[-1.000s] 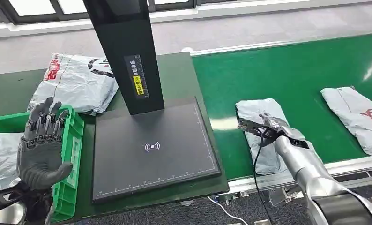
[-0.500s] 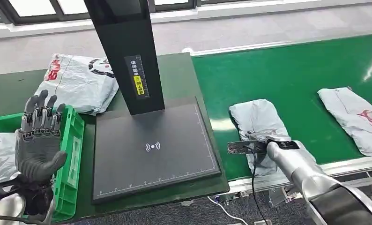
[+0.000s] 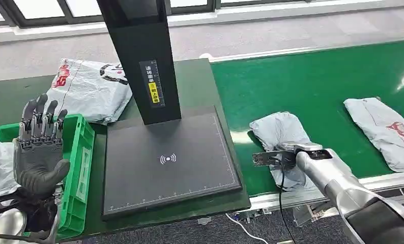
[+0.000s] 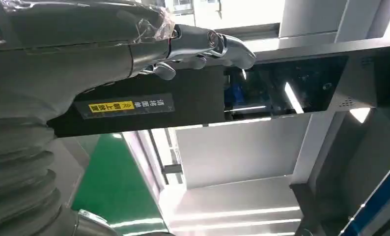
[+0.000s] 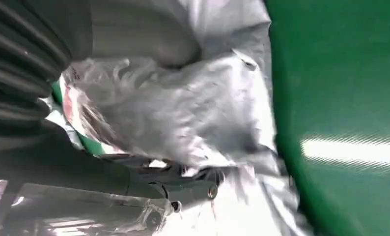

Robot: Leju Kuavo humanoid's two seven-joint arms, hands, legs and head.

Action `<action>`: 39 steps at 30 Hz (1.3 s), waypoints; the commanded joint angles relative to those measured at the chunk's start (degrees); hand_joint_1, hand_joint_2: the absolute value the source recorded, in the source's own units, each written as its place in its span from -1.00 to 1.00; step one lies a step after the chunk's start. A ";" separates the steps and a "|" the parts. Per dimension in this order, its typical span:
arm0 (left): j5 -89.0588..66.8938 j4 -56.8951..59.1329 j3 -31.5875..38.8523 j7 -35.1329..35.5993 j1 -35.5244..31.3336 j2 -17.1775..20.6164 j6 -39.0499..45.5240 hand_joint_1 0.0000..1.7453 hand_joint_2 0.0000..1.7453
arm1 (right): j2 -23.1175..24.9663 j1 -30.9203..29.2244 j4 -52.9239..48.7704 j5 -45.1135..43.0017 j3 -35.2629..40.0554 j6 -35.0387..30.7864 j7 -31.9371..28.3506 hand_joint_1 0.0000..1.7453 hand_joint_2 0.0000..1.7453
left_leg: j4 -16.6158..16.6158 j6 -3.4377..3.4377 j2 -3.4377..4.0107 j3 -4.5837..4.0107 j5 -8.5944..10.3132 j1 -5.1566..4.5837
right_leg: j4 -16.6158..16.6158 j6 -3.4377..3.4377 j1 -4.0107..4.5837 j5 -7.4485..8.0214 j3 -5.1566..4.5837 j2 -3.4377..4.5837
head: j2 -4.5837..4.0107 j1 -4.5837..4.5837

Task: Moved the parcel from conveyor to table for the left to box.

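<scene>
Head view: right hand (image 3: 286,152) sits on the near end of the grey parcel (image 3: 277,130), which lies on the green conveyor (image 3: 317,86) just right of the dark table (image 3: 200,81). Right wrist view adds the close-up: crumpled parcel (image 5: 183,123) bunched between thumb and dark fingers (image 5: 183,179), so the hand is gripping it. Left wrist view catches the scanner post's yellow label (image 4: 109,106) past the left hand (image 4: 85,44).

Versus 1.0 s ago: right hand pulled nearer and leftward along the parcel, parcel now more bunched; second parcel (image 3: 388,132) further right has shifted slightly leftward.

Left hand (image 3: 37,152) raised upright over the green crate (image 3: 80,168), fingers straight and spread, holding nothing. Printed bag (image 3: 90,89) lies far left on the table, black scan pad (image 3: 167,157) in the middle.
</scene>
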 commanded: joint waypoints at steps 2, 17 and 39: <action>-0.84 0.12 0.41 0.25 -0.13 -1.02 0.66 -1.00 1.00 | -1.96 5.38 -3.09 -1.80 3.19 0.23 1.07 1.00 1.00 | -0.05 0.02 -0.11 0.04 0.01 0.05 | -0.13 0.01 0.06 0.00 0.14 -0.15 | 0.00 0.00; -3.25 -5.55 8.88 -5.53 7.94 -1.10 -0.04 -1.00 1.00 | 2.39 12.56 -15.12 -40.37 -25.19 3.92 -8.49 1.00 1.00 | -0.24 0.10 0.18 0.09 -0.03 -0.02 | -0.25 0.01 0.00 0.05 0.10 0.09 | 0.00 0.00; -8.00 -7.65 13.33 -7.86 12.33 -5.79 1.29 -1.00 1.00 | 23.14 16.76 -53.01 -59.73 -42.36 -4.39 -6.35 1.00 1.00 | -0.17 0.03 0.33 -0.26 -0.06 -0.01 | -0.03 -0.03 0.01 0.00 -0.37 0.25 | 0.00 0.00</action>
